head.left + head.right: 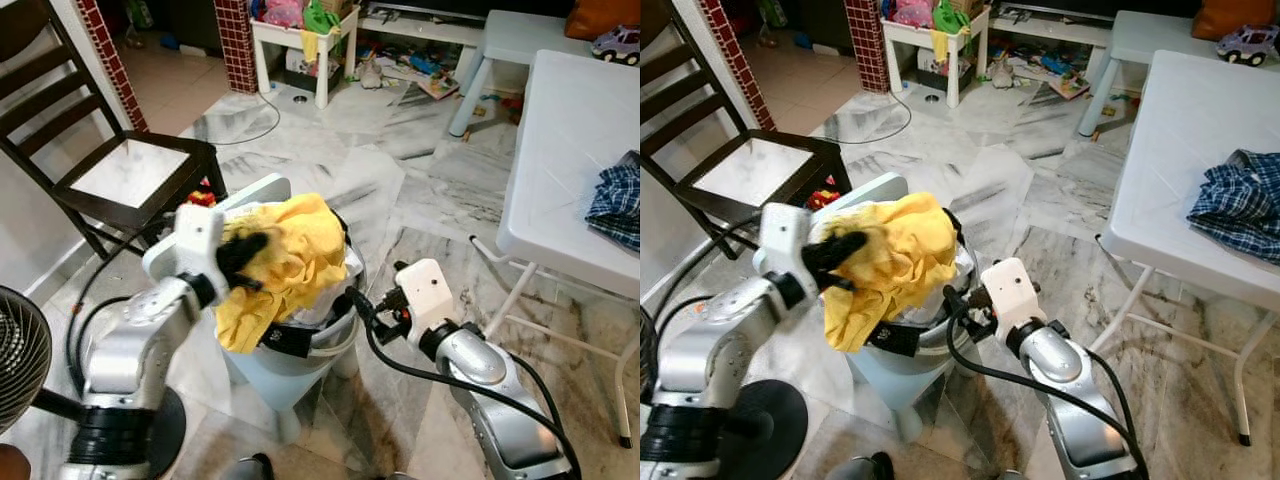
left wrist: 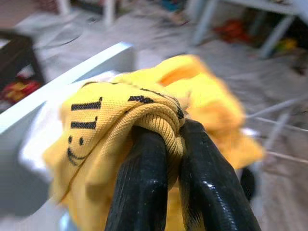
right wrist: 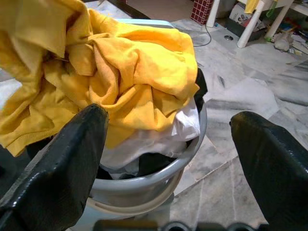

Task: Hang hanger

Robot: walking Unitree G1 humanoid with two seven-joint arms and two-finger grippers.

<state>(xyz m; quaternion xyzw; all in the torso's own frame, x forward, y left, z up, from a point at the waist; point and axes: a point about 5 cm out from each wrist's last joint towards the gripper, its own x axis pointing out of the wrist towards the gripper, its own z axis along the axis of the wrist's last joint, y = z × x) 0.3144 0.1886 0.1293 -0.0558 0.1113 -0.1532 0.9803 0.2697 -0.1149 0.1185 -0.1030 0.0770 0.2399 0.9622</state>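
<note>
The left gripper (image 2: 166, 159) is seen with its fingers (image 2: 139, 183) clenched on a fold of a yellow T-shirt (image 1: 290, 255) printed with black marks, held above a grey laundry basket (image 3: 159, 180) at the lower centre of the head views. The right gripper (image 3: 168, 159) is held just beside the basket rim with its fingers (image 3: 57, 163) spread wide and grasping nothing. White and dark clothes (image 3: 159, 139) are heaped in the basket under the shirt. No hanger can be made out with certainty. A white desk (image 1: 1180, 150) at the right carries a checked shirt (image 1: 1240, 205) and a pale blue table behind it a toy car (image 1: 1247, 43). A dark wooden chair (image 1: 90, 150) stands at the upper left on the marble floor (image 1: 400, 170).
</note>
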